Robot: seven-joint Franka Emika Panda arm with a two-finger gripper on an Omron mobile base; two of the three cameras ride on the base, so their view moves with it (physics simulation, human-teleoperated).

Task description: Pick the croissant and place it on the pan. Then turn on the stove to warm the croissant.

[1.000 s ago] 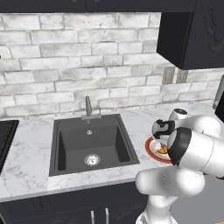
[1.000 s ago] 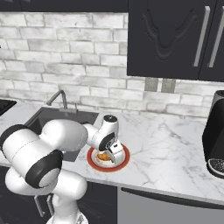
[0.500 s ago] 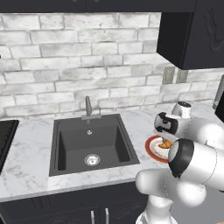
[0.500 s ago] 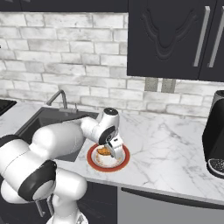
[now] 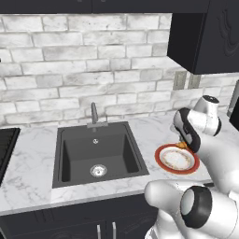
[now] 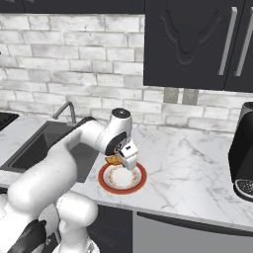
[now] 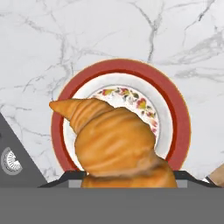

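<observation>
Claw pinching the golden croissant, lifted just above the red-rimmed plate on the marble table. Best kept level and firmly gripped while carrying toward the stove at nine o'clock, past the sink.

Plate sits on the counter just right of the sink — croissant above it; faucet behind the sink, coffee machine far right.
</observation>
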